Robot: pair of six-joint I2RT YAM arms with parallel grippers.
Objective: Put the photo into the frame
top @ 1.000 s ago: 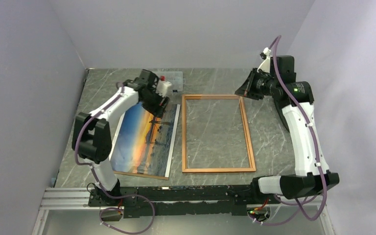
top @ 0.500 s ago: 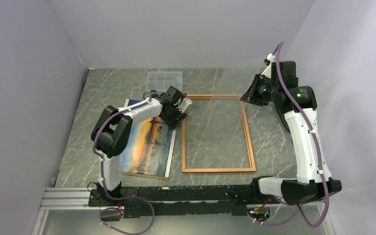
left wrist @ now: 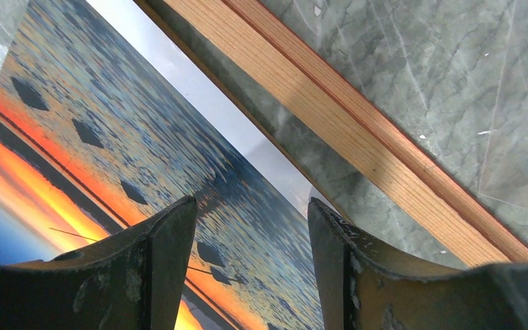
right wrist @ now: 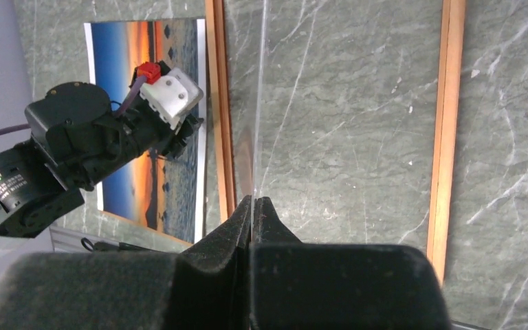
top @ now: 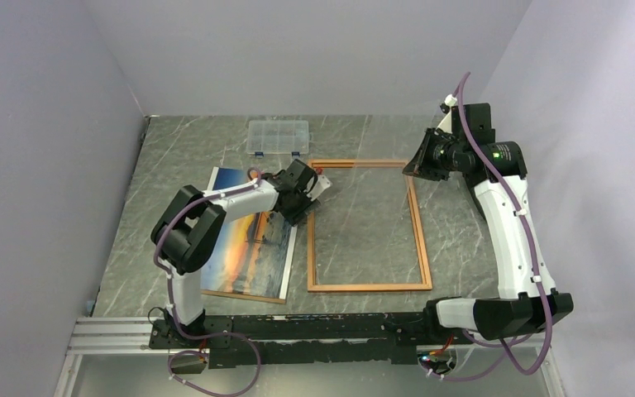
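Note:
The photo (top: 240,248), an orange-and-blue sunset print, lies face up left of the frame (top: 418,240), whose wood-coloured rails lie flat on the table. My left gripper (top: 312,197) is open and empty. In the left wrist view (left wrist: 251,213) its fingers straddle the photo's (left wrist: 110,137) white right edge, close beside the frame's left rail (left wrist: 357,117). My right gripper (top: 411,169) is at the frame's far right corner. In the right wrist view (right wrist: 255,203) it is shut on the thin clear pane (right wrist: 260,103), seen edge-on above the frame (right wrist: 447,137).
A plain brown backing board (top: 240,295) lies under the photo, showing along its near edge. A small clear plastic compartment box (top: 278,137) stands at the back, behind the photo. Grey walls close in the table on the left, back and right.
My left gripper has swung from beside the plastic box toward me and to the right, down to the photo's right edge by the frame. The right gripper has shifted slightly.

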